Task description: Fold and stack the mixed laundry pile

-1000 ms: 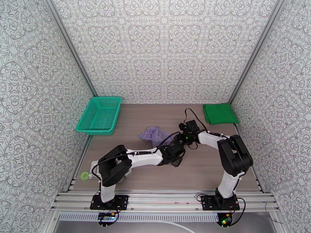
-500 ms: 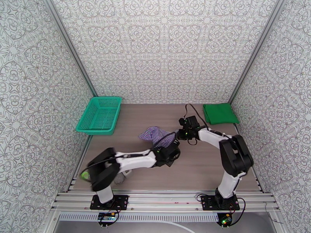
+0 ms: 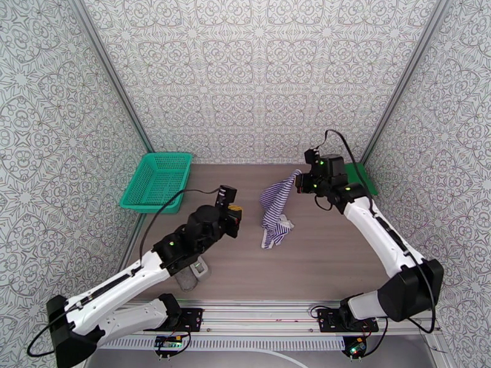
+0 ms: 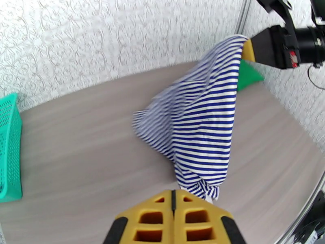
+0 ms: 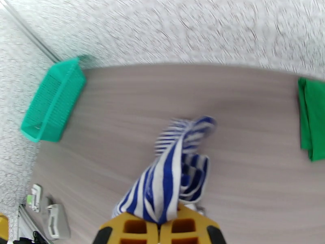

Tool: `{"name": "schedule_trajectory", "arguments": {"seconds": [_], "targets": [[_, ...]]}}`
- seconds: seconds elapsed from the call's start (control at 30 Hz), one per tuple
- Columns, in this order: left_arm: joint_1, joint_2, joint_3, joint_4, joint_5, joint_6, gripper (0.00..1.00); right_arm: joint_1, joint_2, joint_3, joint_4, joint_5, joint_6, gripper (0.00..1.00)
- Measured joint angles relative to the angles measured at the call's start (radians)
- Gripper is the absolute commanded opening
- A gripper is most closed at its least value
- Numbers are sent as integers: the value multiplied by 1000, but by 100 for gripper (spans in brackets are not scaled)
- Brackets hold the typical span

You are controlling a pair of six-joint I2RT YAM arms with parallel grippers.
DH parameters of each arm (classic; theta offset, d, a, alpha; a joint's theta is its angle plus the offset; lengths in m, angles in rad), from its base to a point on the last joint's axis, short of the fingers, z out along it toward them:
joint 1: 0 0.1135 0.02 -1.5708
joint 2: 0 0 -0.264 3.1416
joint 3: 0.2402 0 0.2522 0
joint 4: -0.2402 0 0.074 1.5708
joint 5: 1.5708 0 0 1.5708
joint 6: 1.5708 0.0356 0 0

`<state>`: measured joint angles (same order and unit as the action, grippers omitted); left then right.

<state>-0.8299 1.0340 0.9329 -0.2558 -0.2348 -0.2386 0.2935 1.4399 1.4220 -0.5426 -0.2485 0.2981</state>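
Pinches striped top (image 3: 274, 210) in right fingers (image 5: 166, 228), aloft over mid-tabletop (image 3: 319, 259) — lower end trailing onto the surface. Holds left fingers (image 4: 178, 212) pressed together on nothing, near the hanging cloth but apart from it. Has green shirt (image 5: 313, 118) lying folded in far right corner.

The sleeveless top (image 3: 274, 211) has thin navy-and-white stripes. The shirt (image 5: 313, 118) is plain bright green and the mesh basket (image 3: 156, 182) is teal. The left tool (image 4: 173, 194) and right tool (image 5: 159, 219) are yellow. The counter (image 3: 319, 265) is grey-brown woodgrain, and the walls (image 3: 258, 75) are white with grey floral tracery.
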Motion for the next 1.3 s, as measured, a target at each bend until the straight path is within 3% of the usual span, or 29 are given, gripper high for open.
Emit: {"name": "schedule_trajectory", "arguments": {"seconds": [0.13,0.3,0.5,0.7,0.97,1.13,1.3], "targets": [[11,36,-3,12,74,-3,14,5,-3,106,-29,-42,-8,0],[16,78,-32,80,164,-34,44,13,-36,255,-55,-55,-8,0],[8,240,-119,248,217,-86,59,14,-52,400,-97,11,-5,0],[8,541,-168,485,274,-128,64,14,-49,388,-157,59,10,0],[37,806,-48,642,320,-136,66,14,-50,382,-208,93,11,0],[72,890,76,631,316,-137,60,14,-54,370,-224,126,8,0],[68,921,134,518,283,-148,53,14,-55,348,-246,169,0,0]]}}
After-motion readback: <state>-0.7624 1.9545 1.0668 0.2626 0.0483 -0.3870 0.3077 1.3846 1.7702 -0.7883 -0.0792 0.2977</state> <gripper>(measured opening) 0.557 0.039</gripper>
